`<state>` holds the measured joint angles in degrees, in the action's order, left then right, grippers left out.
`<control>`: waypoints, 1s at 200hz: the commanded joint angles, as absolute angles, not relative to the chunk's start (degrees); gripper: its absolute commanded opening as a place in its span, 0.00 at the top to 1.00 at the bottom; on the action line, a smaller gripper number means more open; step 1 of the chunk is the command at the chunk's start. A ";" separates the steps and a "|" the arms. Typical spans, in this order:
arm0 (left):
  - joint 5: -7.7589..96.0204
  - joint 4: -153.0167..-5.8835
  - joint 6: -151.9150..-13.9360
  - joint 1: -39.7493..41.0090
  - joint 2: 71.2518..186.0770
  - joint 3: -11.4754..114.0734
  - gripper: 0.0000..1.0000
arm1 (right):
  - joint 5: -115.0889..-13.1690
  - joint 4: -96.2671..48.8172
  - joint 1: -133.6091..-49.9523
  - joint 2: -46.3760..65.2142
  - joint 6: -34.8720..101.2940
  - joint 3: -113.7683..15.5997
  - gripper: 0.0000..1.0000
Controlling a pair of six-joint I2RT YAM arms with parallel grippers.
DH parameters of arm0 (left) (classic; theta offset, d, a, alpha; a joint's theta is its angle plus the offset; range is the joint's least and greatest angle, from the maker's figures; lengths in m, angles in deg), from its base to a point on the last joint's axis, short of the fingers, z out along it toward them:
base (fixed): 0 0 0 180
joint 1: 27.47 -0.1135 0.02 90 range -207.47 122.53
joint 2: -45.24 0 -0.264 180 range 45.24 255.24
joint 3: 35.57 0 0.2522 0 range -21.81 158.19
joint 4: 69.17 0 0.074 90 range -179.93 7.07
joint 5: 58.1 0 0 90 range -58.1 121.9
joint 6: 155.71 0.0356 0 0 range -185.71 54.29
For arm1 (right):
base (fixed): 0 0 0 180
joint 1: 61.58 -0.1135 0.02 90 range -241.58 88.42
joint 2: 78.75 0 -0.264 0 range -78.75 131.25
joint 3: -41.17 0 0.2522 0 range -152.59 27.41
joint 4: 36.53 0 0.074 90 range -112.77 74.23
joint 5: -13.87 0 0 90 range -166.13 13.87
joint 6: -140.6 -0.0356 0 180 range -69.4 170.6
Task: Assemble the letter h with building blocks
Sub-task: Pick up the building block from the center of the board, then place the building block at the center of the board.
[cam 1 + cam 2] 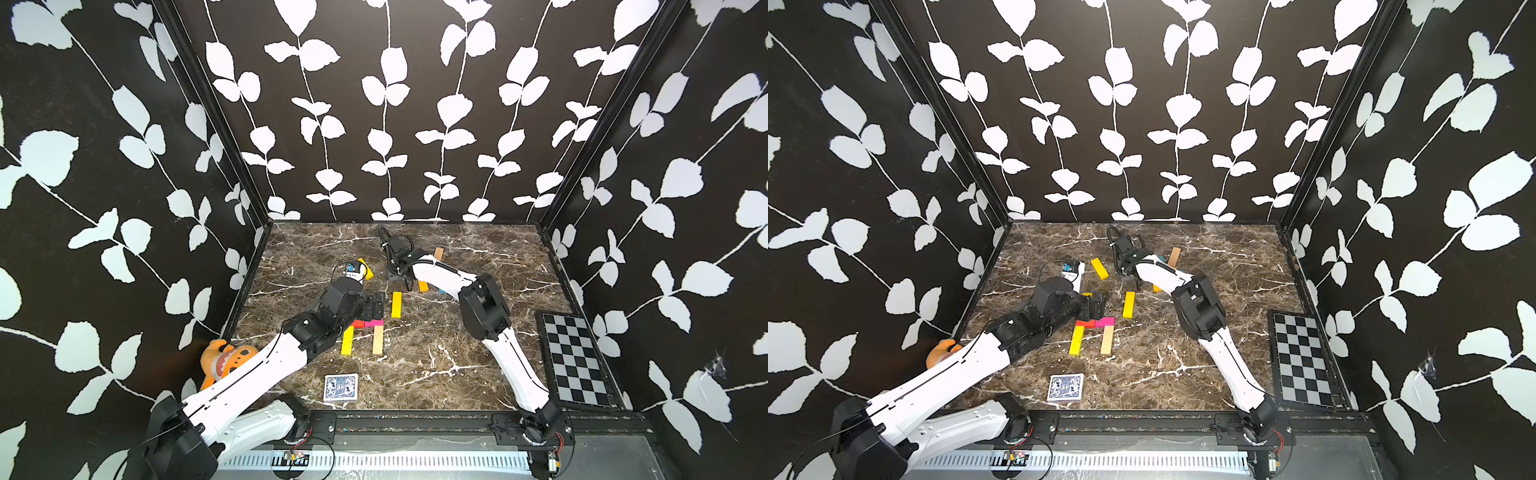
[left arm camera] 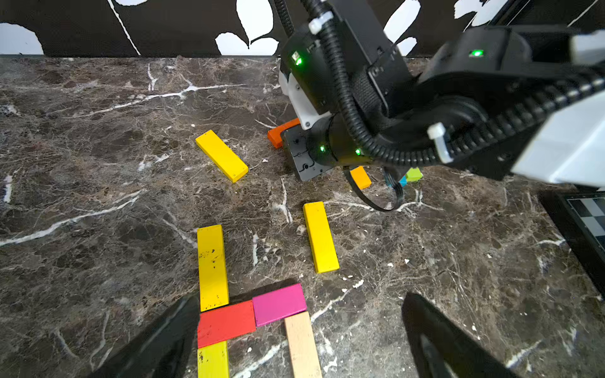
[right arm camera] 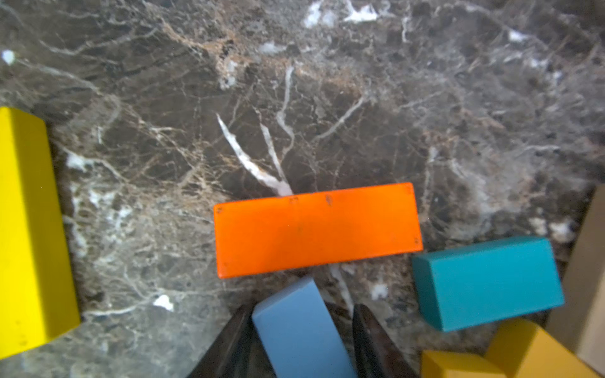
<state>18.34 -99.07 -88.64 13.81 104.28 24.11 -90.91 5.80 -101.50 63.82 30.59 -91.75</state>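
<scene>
Fingers (image 3: 226, 347) of the right gripper (image 3: 302, 311) press both long sides of the light blue block (image 3: 294, 327), which sits skewed between them with its end at the orange block (image 3: 316, 229), so a lift could twist it loose or drag that neighbour. Fingers of the left gripper (image 2: 299, 299) stand wide apart, empty, over the letter h (image 2: 226, 324), where a dip could scatter it. That h lies mid-way across the marble table (image 2: 98, 163): yellow stem, slightly kinked red-and-pink crossbar, tan leg.
</scene>
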 commanded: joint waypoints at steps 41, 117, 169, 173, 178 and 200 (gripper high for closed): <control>19.33 -98.31 -89.46 13.25 104.73 22.75 0.01 | -91.71 -6.96 -101.56 54.86 38.20 -73.56 0.71; 20.16 -97.62 -90.41 13.05 104.52 22.43 0.01 | -88.37 -13.43 -101.91 31.93 35.13 -51.89 0.76; 23.14 -95.16 -91.39 13.05 104.78 20.76 0.01 | -82.70 -12.02 -107.20 18.10 29.95 -30.94 0.75; 23.44 -95.08 -91.34 13.05 104.88 20.73 0.01 | -82.18 -11.55 -107.73 17.69 29.79 -30.06 0.75; 23.67 -94.91 -91.23 11.47 105.00 20.73 0.01 | -81.44 -11.36 -108.24 17.17 29.24 -28.92 0.75; 23.85 -94.77 -91.01 11.21 105.52 20.80 0.01 | -79.73 -12.18 -110.34 15.85 28.26 -25.32 0.74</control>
<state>22.58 -96.63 -90.79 12.06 105.31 21.26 -82.74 -13.01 -108.23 17.61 30.48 -28.30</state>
